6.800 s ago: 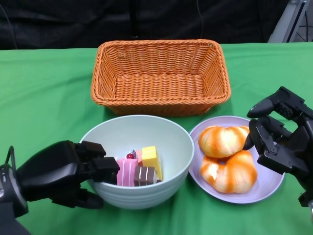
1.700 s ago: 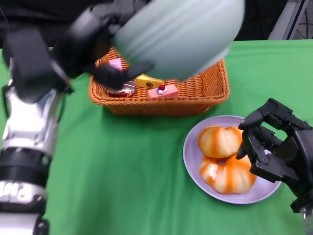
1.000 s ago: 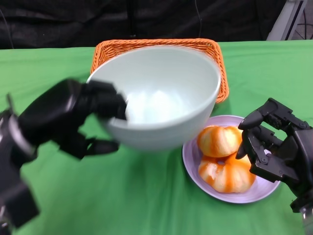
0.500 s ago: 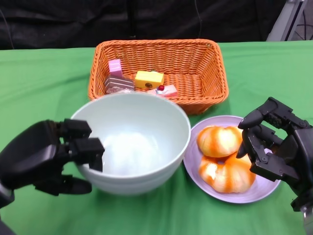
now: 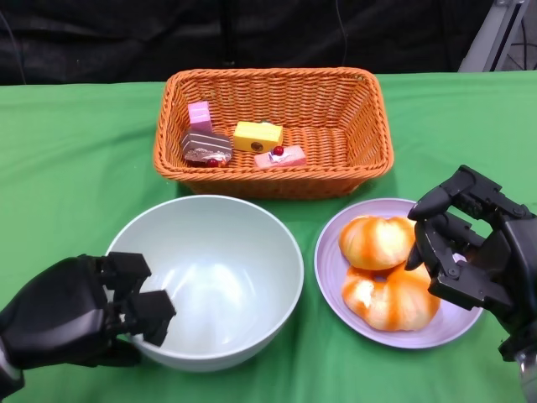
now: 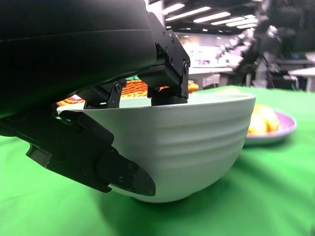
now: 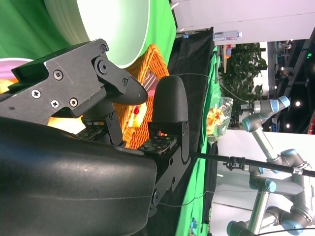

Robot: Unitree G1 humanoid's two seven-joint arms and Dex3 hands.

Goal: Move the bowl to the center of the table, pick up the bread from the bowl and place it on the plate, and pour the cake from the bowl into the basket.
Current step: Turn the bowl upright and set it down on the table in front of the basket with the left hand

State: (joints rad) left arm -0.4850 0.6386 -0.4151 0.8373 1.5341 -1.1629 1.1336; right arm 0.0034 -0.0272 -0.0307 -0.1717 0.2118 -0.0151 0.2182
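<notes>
- The left hand [image 5: 71, 315] is gripping the pale green bowl [image 5: 214, 277] by its rim at the tabletop's near edge, fingers hooking inside.
- The right hand [image 5: 474, 252] is hovering with fingers apart, holding nothing, over the lilac plate [image 5: 331, 277] carrying two bread rolls [image 5: 386, 269].
- The cake pieces [image 5: 239, 143] are lying in the orange wicker basket [image 5: 344, 159] toward the far edge.

I saw the green table [image 5: 75, 151] carrying 3 things: the bowl [image 5: 210, 277] just beside my left hand [image 5: 75, 315], the plate [image 5: 398, 273] under my right hand [image 5: 474, 256], and the basket [image 5: 273, 130] beyond both.
</notes>
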